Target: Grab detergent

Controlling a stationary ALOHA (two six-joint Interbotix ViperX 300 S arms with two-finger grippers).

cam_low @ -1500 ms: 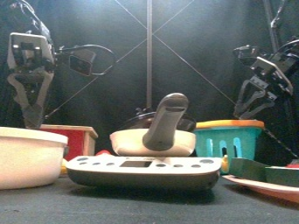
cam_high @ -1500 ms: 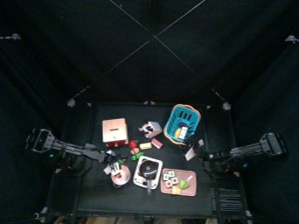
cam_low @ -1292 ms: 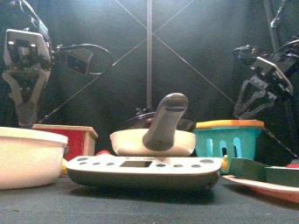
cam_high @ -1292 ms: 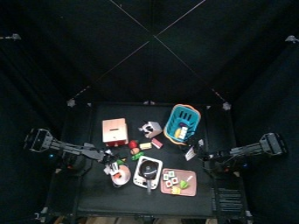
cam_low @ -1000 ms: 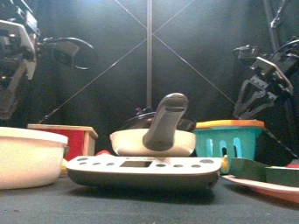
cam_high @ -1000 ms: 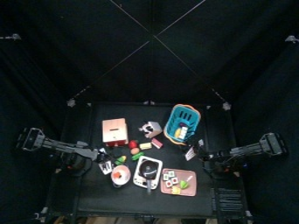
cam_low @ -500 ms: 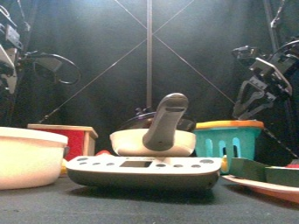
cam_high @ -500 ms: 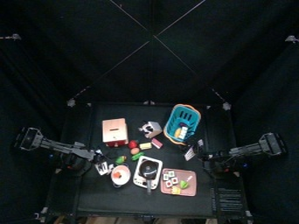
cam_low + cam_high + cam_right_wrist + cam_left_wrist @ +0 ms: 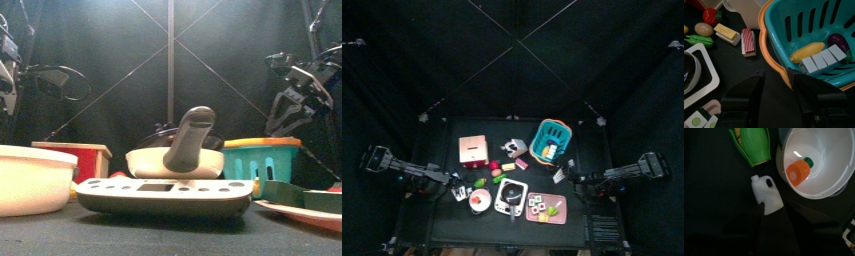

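Note:
The detergent is a small white jug [image 9: 767, 194] lying on the black table between a green corn cob [image 9: 754, 145] and a white bowl [image 9: 839, 182]. In the top view it is a small white spot [image 9: 462, 187]. My left gripper [image 9: 771, 212] hangs right over the jug's near end, at the table's left edge [image 9: 449, 184]. In that view it is only a dark shape. My right gripper [image 9: 781, 82] is open and empty over the orange rim of a teal basket [image 9: 784, 55], at the table's right [image 9: 583, 180].
The white bowl holds an orange piece [image 9: 799, 172]. The basket [image 9: 552, 140] holds a banana [image 9: 807, 51] and a white pack [image 9: 823, 59]. A red box [image 9: 473, 149], a toy stove with a pan on it [image 9: 185, 158] and a plate of toy food [image 9: 545, 208] fill the middle.
My left arm has drawn back toward the table's left edge and has left most of the front view. The right arm has not moved.

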